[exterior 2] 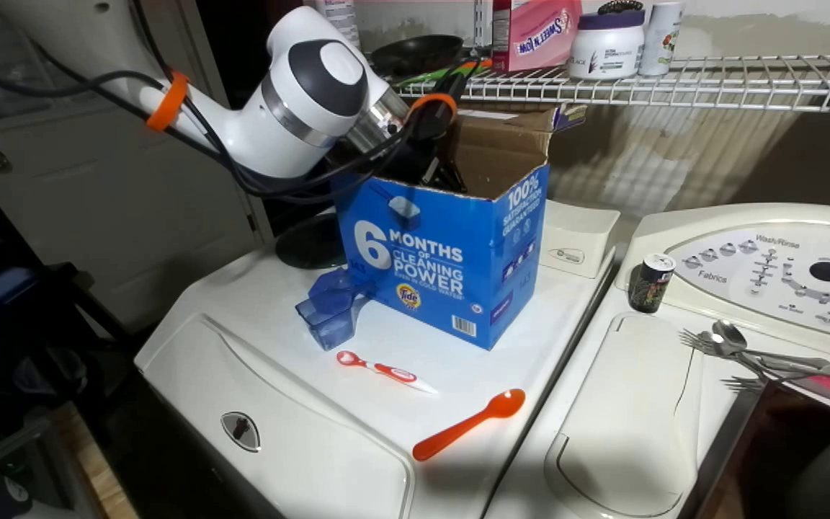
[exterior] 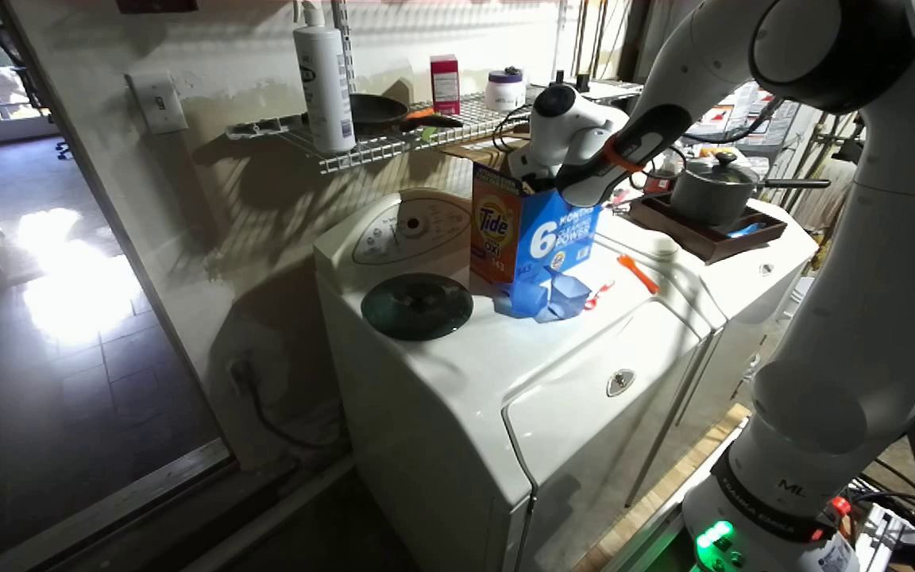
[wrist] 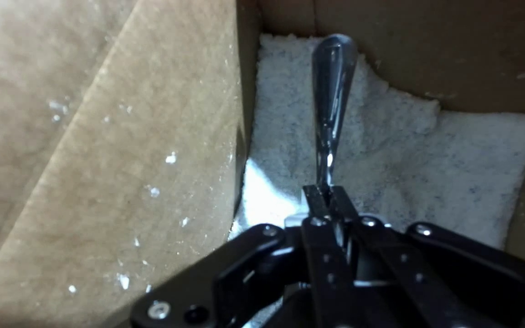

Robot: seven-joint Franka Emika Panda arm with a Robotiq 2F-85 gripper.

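Note:
A blue and orange Tide box [exterior: 557, 226] stands open-topped on a white washer or dryer; it also shows in an exterior view [exterior 2: 429, 252]. My gripper [wrist: 325, 193] is shut on a thin metal utensil [wrist: 333, 82], whose rounded handle end points away from the jaws; its other end is hidden by the gripper. The gripper [exterior 2: 440, 173] reaches down into the box opening. In the wrist view, white speckled powder [wrist: 408, 159] lies beneath the utensil, between brown cardboard walls [wrist: 167, 150]. Whether the utensil touches the powder is unclear.
By the box are a translucent blue scoop [exterior 2: 328, 317], a red and white spoon [exterior 2: 386, 371], an orange spoon [exterior 2: 469, 425] and a dark round lid [exterior: 416, 306]. A wire shelf [exterior 2: 732, 90] hangs behind. A pot [exterior: 712, 191], cutlery [exterior 2: 746, 353] and a small can [exterior 2: 651, 282] stand alongside.

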